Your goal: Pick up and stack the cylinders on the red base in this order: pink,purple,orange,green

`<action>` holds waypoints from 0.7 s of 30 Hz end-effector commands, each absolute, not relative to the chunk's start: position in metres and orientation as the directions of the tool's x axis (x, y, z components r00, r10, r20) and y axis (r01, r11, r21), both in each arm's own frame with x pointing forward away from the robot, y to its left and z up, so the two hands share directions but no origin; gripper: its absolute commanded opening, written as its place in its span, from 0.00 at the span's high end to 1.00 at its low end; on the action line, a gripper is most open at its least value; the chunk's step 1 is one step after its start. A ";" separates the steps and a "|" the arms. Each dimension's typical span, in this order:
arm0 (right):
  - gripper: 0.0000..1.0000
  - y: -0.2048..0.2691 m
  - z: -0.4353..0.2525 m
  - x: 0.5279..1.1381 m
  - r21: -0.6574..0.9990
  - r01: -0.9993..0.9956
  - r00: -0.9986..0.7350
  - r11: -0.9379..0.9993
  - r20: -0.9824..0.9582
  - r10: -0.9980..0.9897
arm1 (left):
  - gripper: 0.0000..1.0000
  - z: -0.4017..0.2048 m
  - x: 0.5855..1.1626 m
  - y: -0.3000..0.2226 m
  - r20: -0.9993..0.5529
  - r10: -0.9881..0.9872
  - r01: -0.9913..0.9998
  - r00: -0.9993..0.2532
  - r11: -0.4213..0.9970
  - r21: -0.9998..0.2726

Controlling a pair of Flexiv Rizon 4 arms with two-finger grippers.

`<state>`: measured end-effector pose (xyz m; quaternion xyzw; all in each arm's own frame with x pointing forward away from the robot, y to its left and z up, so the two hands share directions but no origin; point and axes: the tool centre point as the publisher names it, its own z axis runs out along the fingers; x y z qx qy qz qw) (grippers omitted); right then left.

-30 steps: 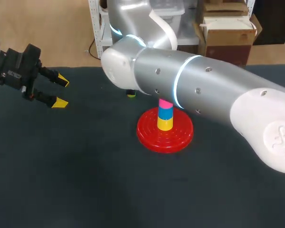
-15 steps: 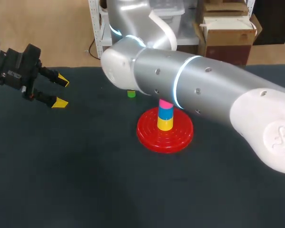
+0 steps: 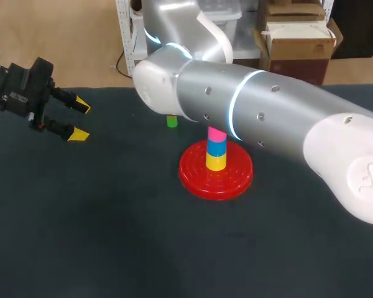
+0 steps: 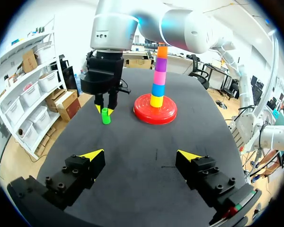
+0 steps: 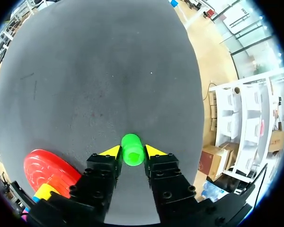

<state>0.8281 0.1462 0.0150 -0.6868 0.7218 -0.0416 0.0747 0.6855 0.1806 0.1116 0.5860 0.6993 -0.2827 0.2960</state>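
Note:
The red base lies mid-table with a stack on its peg: yellow, blue, pink, purple, orange from the bottom up. In the head view my right arm hides the stack's upper part. The green cylinder stands upright on the dark table left of the base. My right gripper points straight down, shut on it, a yellow tip pressing each side. My left gripper hovers open and empty at the far left.
The dark table stretches in front of the base and to its left. My right arm spans the back of the table from the right corner, over the stack.
My right gripper's fingers have closed in on the green cylinder, which now shows more fully under the arm in the head view. The left arm has stayed still.

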 end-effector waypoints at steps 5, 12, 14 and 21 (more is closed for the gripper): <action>1.00 0.151 0.041 0.839 0.348 -0.938 -0.023 -0.001 -0.066 -0.998 | 0.00 0.111 0.684 0.181 -0.748 0.650 0.987 -0.135 0.155 -0.044; 1.00 0.141 0.120 0.835 0.231 -0.972 0.024 -0.046 -0.097 -0.995 | 0.00 0.111 0.684 0.181 -0.748 0.650 0.987 -0.135 0.155 -0.044; 1.00 0.135 0.149 0.830 0.185 -0.981 0.041 -0.062 -0.113 -0.993 | 0.00 0.111 0.684 0.181 -0.748 0.650 0.987 -0.135 0.155 -0.044; 1.00 0.105 0.243 0.796 0.094 -0.992 0.072 -0.088 -0.158 -0.985 | 0.00 0.111 0.684 0.181 -0.748 0.650 0.987 -0.135 0.155 -0.044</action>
